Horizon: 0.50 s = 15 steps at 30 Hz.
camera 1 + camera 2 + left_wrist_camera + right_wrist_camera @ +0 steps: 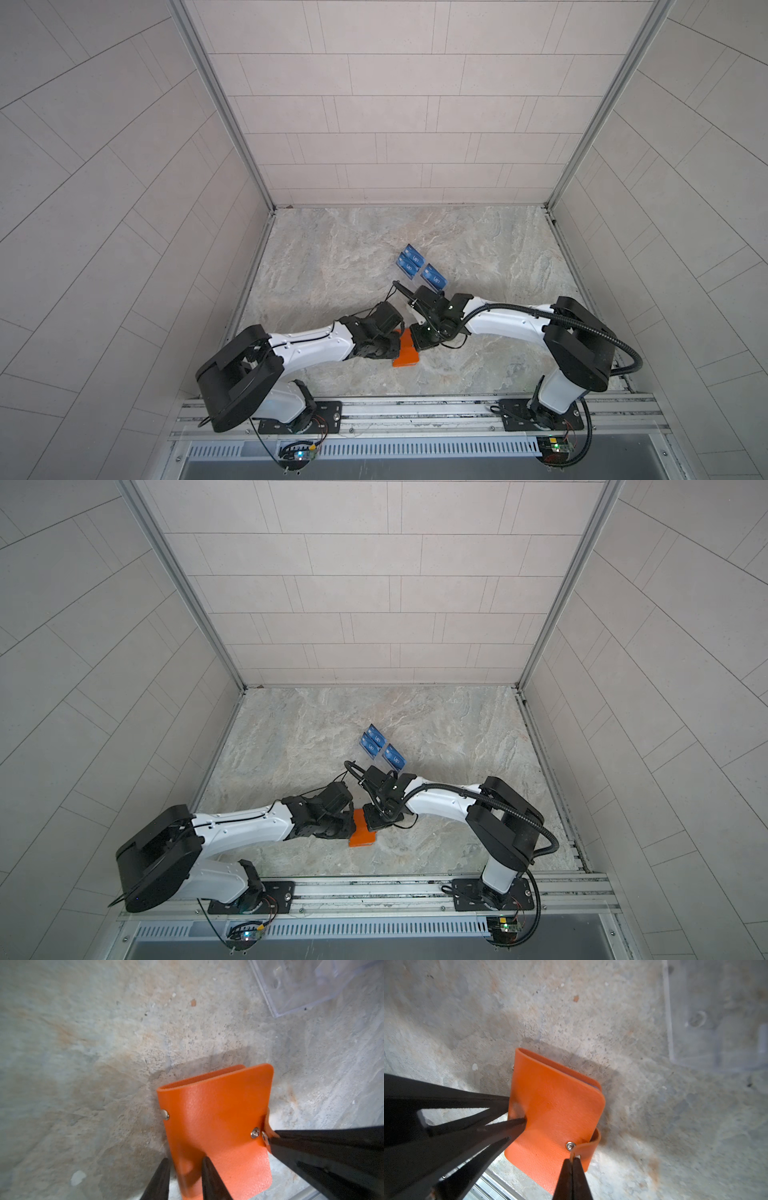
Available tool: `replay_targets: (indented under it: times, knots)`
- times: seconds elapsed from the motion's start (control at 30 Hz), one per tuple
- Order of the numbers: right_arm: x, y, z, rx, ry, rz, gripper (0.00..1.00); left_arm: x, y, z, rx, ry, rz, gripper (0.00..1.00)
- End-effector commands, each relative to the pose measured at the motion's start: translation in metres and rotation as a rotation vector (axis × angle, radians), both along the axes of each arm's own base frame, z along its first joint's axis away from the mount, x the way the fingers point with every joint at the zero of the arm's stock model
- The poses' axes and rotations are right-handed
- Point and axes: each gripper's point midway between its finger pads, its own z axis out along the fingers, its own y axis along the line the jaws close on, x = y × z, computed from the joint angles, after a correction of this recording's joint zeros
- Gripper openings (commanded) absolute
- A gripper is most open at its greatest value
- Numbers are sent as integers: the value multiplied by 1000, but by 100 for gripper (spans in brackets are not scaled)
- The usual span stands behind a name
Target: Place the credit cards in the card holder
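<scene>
When taken from above, in both top views, shows the orange card holder (405,355) (362,837) lying closed on the tabletop (332,266) near the front rail (415,409), only partly in sight, with blue credit cards (411,262) propped farther back, none loaded yet. From the left wrist, finds the left gripper (185,1159) with fingers (211,1178) partly spread astride the spine fold (167,1126), seemingly clamping it to anchor the holder. From the right wrist, catches the right gripper (573,1160) with fingers (564,1178) pressed together on the snap tab (586,1149), off its stud (570,1145), probably to peel the cover (556,1109) open.
</scene>
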Motion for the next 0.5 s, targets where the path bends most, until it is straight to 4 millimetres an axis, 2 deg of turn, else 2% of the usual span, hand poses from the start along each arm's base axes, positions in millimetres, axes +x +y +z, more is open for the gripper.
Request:
replay_targets:
  times: [0.0,0.2,0.47]
  knots:
    - [2,17,3,51,-4,32,0,-18,17,-24,99,68,-20,31]
    - [5,19,0,57,-12,24,0,-19,18,-25,100,71,-21,31]
    - [3,8,2,46,-32,17,0,-20,20,-28,106,73,-18,31]
